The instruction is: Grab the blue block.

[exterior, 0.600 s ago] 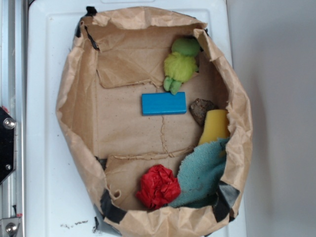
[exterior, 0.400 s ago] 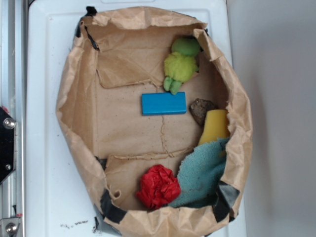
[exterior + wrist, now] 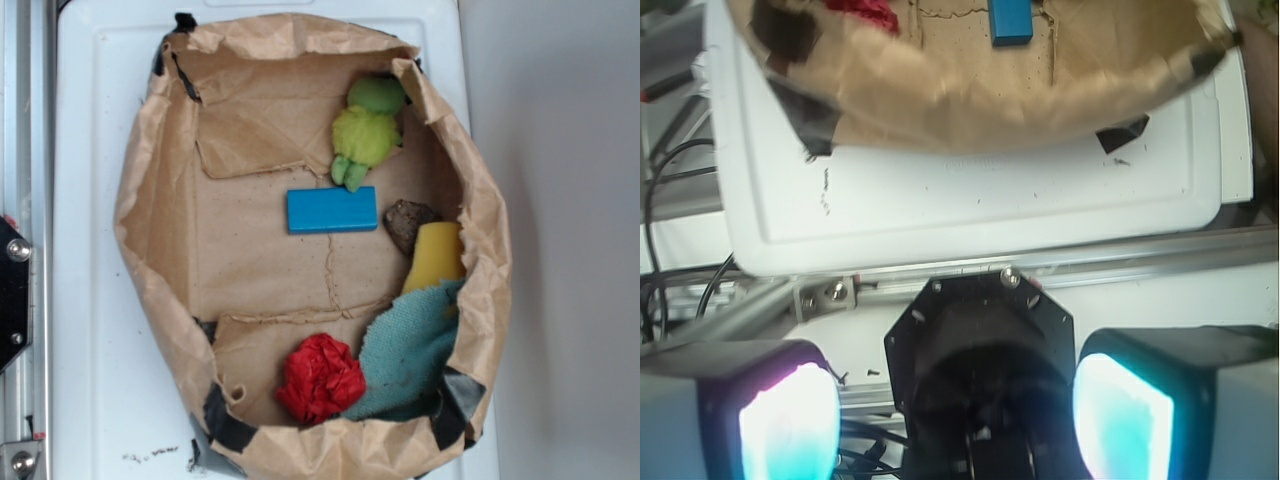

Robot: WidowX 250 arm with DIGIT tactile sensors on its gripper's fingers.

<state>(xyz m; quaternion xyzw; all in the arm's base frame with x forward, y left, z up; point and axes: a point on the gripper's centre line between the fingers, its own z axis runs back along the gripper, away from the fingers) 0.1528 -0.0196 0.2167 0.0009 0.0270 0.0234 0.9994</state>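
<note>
Blue block (image 3: 332, 210) just below green plush (image 3: 364, 130) (brown lump (image 3: 407, 224) beside), hand (image 3: 955, 405) spread apart, empty.

green plush (image 3: 364, 130) touching blue block (image 3: 332, 210), left clear

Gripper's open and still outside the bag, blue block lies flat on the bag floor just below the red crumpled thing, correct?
Not quite. The blue block lies just below the green plush, not the red crumpled piece, which sits at the opposite end of the paper bag, as the exterior view shows. The rest holds: the gripper is open and outside the bag.
</note>
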